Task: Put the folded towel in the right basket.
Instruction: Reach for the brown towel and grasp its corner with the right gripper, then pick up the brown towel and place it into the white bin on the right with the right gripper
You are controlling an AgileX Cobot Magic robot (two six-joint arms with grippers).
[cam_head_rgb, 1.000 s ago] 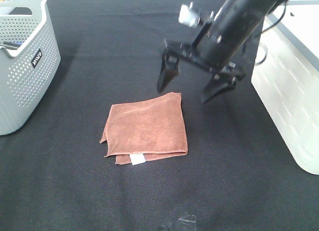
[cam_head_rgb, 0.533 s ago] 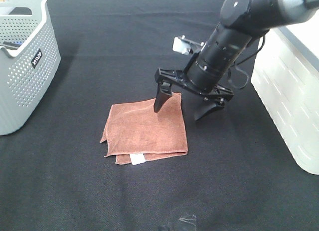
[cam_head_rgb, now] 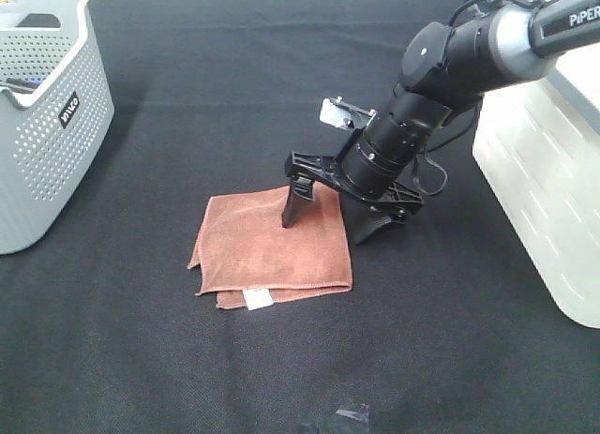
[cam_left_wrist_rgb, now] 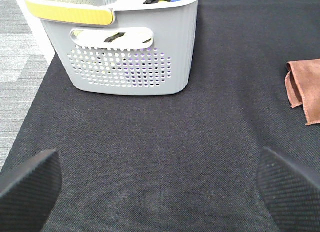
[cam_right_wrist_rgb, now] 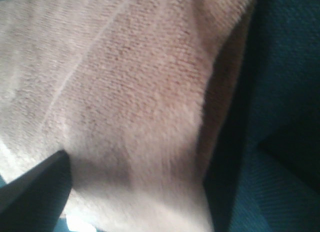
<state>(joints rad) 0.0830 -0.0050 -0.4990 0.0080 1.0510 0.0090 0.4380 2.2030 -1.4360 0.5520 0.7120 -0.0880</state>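
Black tabletop (cam_head_rgb: 169, 368), centre frame: right gripper (cam_head_rgb: 324, 230) spread astride right edge of towel (cam_head_rgb: 262, 256) — grasp step. Next: close on edge, lift, carry to basket (cam_head_rgb: 539, 190) at left.

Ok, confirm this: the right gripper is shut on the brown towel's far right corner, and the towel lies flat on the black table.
Not shut: the right gripper is open. The exterior high view shows one finger over the brown towel near that corner, the other beyond its edge over the black table.
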